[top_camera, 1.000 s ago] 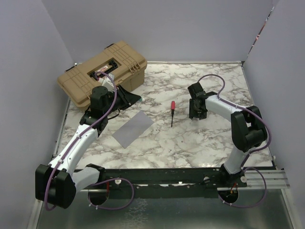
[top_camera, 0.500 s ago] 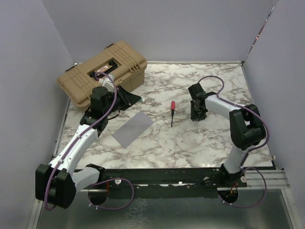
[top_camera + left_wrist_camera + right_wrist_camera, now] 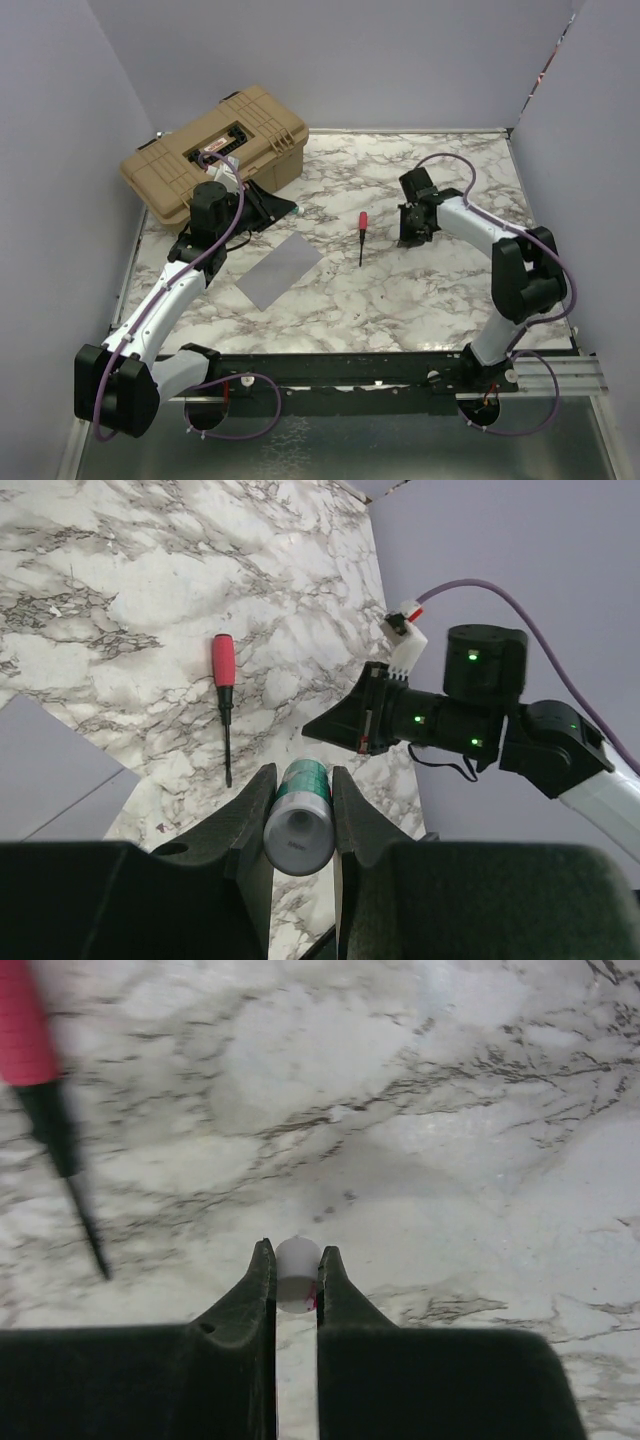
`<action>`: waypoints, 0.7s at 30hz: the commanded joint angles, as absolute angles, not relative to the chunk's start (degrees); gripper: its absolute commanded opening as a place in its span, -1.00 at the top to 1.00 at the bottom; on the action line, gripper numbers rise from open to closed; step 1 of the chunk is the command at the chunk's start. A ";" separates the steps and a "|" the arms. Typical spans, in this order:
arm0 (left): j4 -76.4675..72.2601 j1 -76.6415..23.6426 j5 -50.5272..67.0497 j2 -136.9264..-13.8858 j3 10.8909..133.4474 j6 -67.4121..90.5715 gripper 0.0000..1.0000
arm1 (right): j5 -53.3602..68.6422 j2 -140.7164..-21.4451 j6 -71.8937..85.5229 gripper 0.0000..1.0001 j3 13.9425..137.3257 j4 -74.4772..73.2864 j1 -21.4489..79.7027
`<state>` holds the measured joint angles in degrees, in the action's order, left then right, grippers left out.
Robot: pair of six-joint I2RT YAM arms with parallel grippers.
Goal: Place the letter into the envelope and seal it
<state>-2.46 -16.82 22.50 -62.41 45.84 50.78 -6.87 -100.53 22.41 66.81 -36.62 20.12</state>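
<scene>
Case [image 3: 215,150] of tan hard plastic sat at the far left corner of the marble table [image 3: 420,290], lid shut. Just in front of it the left gripper [image 3: 283,209] hung over the table. Its fingers [image 3: 255,810] were drawn in only partway and pinched both sides of a short cylinder [image 3: 298,825] with a white end and a green band. The cylinder lay lengthwise between them, its white end poking out past the tips.

Nearer the arm bases and a little to the right, the envelope [image 3: 278,270] lay flat on the marble, a plain pale grey rectangle turned on the diagonal, touched by neither gripper. To its right, apart from it, a screwdriver [image 3: 361,236] lay with its red handle toward the back wall and its dark shaft pointing at the near edge.

Right of that, near but not touching, the right gripper [image 3: 410,236] pointed down close to the table. Its fingers [image 3: 255,1290] were nearly together, squeezing a small white rounded piece [image 3: 297,1275] with a fleck of red at its lower edge. Whether that piece touched the marble could not be told.
</scene>
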 commanded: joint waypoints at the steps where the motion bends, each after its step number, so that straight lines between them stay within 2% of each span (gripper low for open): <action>1: -5.31 -16.46 24.19 -62.10 47.30 53.85 1.00 | 5.87 -91.25 23.19 0.99 71.40 -34.88 19.82; 4: -7.95 -16.51 25.50 -62.68 46.89 55.76 1.00 | 18.19 -85.92 26.89 0.99 70.33 -27.36 19.82; 8: -13.75 -16.44 28.47 -63.54 45.65 60.05 1.00 | 32.08 -79.49 37.13 0.99 64.86 -9.44 20.36; 14: -17.02 -16.52 32.36 -65.23 46.18 64.12 1.00 | 37.85 -77.61 47.39 0.99 64.92 6.54 22.88; 21: -19.46 -16.53 34.54 -66.15 46.31 65.90 1.00 | 38.99 -82.02 46.90 0.99 70.33 5.61 26.21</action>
